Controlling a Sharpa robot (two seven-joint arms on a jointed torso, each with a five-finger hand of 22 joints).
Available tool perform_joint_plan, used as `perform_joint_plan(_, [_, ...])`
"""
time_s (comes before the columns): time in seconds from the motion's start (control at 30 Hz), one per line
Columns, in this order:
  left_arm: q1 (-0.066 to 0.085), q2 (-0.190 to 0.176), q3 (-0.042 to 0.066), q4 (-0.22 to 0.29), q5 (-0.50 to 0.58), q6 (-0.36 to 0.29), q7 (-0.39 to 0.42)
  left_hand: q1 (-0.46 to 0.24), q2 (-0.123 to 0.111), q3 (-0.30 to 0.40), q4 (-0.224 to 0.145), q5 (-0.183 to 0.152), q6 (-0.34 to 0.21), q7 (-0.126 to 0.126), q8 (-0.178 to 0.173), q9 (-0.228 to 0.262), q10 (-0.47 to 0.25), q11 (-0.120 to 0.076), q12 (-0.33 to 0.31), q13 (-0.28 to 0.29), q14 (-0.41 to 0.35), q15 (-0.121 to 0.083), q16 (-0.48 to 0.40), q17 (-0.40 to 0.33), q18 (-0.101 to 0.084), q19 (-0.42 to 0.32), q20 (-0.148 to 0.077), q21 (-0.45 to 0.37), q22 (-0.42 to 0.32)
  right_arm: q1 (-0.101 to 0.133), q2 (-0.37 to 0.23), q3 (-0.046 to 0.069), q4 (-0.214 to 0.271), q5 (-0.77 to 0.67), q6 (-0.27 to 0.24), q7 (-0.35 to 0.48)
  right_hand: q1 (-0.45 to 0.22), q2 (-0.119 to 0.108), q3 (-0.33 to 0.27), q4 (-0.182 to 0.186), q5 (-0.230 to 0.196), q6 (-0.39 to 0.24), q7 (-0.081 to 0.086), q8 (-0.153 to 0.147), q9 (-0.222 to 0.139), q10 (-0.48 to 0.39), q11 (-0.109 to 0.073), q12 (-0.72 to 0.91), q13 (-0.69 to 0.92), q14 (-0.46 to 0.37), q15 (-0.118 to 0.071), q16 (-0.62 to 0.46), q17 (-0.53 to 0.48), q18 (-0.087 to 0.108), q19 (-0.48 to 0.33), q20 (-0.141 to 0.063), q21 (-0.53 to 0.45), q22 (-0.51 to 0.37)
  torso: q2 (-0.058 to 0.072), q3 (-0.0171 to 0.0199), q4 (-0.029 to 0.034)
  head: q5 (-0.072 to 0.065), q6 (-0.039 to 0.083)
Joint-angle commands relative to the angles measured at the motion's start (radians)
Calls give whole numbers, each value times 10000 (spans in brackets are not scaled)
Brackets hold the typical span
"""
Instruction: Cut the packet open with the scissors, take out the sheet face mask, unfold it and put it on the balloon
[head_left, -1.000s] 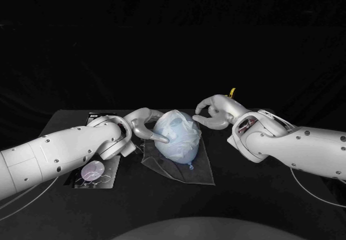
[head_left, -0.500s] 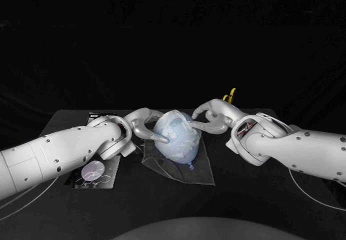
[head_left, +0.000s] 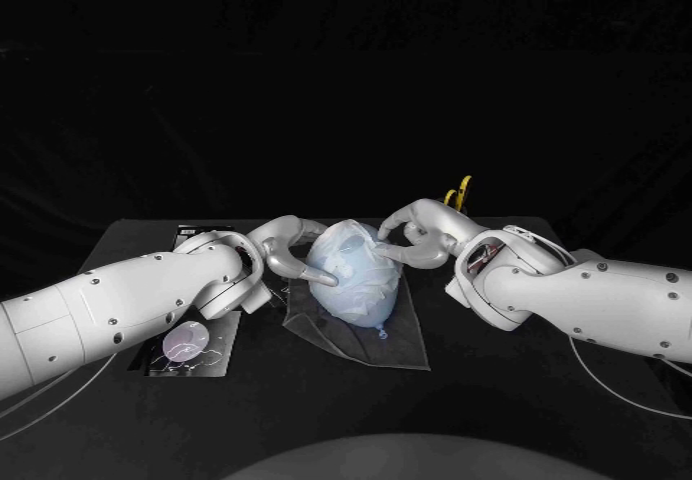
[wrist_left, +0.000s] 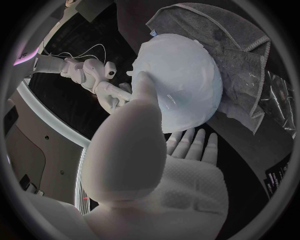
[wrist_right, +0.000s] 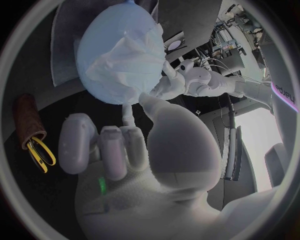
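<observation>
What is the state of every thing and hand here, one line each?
balloon: inflated, lying on grey cloth.
sheet mask: unfolded, draped over the balloon.
scissors: standing in a holder.
packet: flat on the table.
left hand: cups the balloon.
right hand: touches the sheet mask.

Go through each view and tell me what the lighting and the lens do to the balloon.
Head view: the black table swallows shadows, so the pale balloon stands out. Left wrist view: the fisheye bulges the balloon, and the left hand looms before it. Right wrist view: same bending; soft shading shows creases in the sheet mask.
</observation>
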Motion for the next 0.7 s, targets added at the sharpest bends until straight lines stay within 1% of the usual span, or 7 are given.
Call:
perform_joint_plan(0.03, [-16,17,-14,35,22,217,-20,-19,10,-24,22,36,-77,832,30,8,-90,-5,-36,-16,-51,-9,-45,-10,172,21,-13,32,8,-21,30,-2,-28,-241,281,47,132,16,-39,-36,47,90,-3,-33,-11,1059,80,48,2635,1062,72,45,2626,-15,8,83,5,1845,-5,-7,0,-5,-10])
perform_joint_plan(0.1, [-16,17,-14,35,22,216,-19,-19,10,-24,22,36,-77,832,30,8,-90,-5,-36,-16,-51,-9,-45,-10,172,21,-13,32,8,-35,58,-5,-80,-271,291,25,120,-29,-114,-23,39,91,9,-71,-41,1059,86,48,2635,1062,74,45,2626,-12,1,84,-12,1841,-3,-6,2,8,-5])
perform_joint_plan(0.2, [-16,16,-14,37,23,213,-16,-19,10,-24,22,36,-77,832,30,8,-90,-5,-36,-16,-51,-9,-45,-10,172,21,-13,32,8,-49,90,-8,-147,-297,300,-1,111,-39,-147,-10,41,82,15,-93,-57,1059,91,48,2635,1062,77,45,2626,-11,-1,85,-17,1840,-4,0,11,8,-7])
perform_joint_plan(0.37, [-16,5,-14,46,34,198,-12,-17,12,-17,22,36,-106,835,21,-3,-113,-4,-38,-18,-55,-5,-46,-11,173,26,-13,34,9,-61,142,-10,-259,-364,359,-70,98,-38,-174,8,38,83,20,-109,-69,1059,95,48,2635,1062,80,45,2626,-11,-2,87,-20,1839,6,-2,2,9,-6])
perform_joint_plan(0.53, [-16,2,-14,49,38,197,-12,-17,12,-17,22,36,-106,835,21,-3,-113,-4,-38,-18,-55,-5,-46,-11,173,26,-13,34,9,-71,157,-15,-234,-496,439,-102,332,163,-161,-32,21,393,-79,-58,-103,1059,23,48,2635,1062,36,45,2626,-12,7,70,3,1846,3,-1,2,12,-8])
perform_joint_plan(0.6, [-16,3,-14,47,39,198,-12,-17,12,-17,22,36,-106,835,21,-3,-113,-4,-38,-18,-55,-5,-46,-11,173,26,-13,34,9,-80,155,-17,-209,-575,473,-116,583,366,-44,-129,-10,685,-196,30,-106,1059,-76,48,2635,1062,-40,45,2626,-14,20,23,36,1855,1,-2,2,6,-11])
perform_joint_plan(0.7, [-16,8,-14,45,40,200,-10,-17,12,-17,22,36,-106,835,21,-3,-113,-4,-38,-18,-55,-5,-46,-11,173,26,-13,34,9,-91,155,-19,-196,-681,540,-123,820,538,84,-257,-16,1024,-347,146,-100,1059,-203,48,2635,1062,-144,45,2626,-16,29,-60,55,1860,-2,-8,0,4,-16])
